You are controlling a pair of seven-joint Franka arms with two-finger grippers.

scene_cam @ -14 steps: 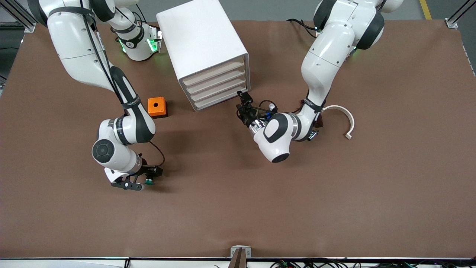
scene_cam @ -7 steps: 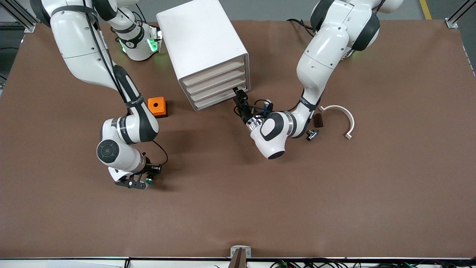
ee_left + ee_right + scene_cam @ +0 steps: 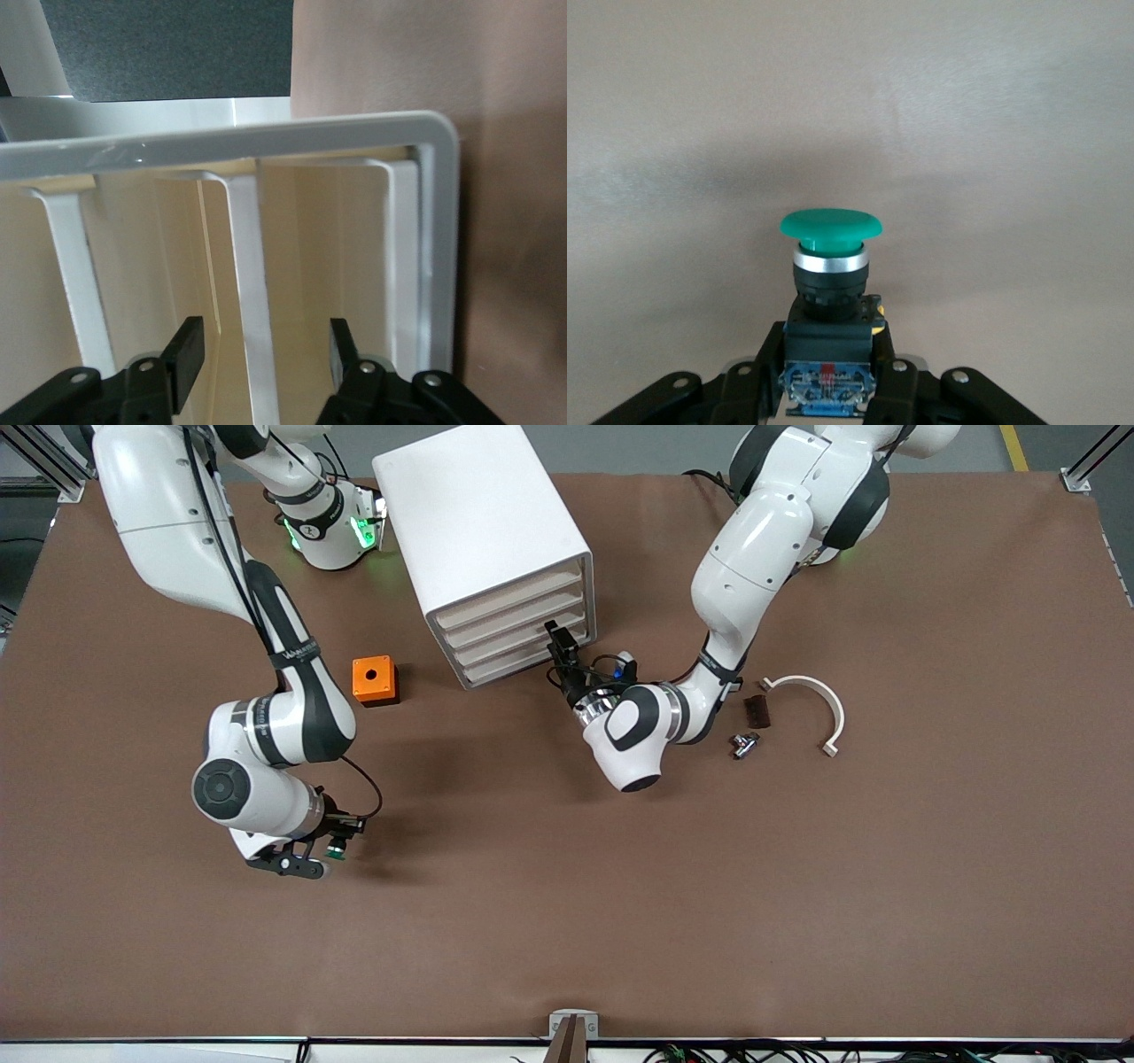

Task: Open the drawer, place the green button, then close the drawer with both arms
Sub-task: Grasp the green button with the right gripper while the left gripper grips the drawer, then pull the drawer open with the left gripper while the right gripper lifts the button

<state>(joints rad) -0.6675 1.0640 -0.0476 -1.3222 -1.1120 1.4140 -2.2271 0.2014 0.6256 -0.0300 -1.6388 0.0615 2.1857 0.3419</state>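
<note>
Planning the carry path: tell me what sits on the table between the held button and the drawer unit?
Front view: only the orange box, off toward the right arm's end. The right gripper holds the button; otherwise bare brown table up to the drawer unit.

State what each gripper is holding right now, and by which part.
The right gripper is shut on the button, gripping its black boxy body with the green cap pointing away. The left gripper holds nothing; it is open at the drawer unit, its fingers either side of a white bar.

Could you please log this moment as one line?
left gripper: open at drawer unit front | right gripper: holds button | drawers: shut
</note>
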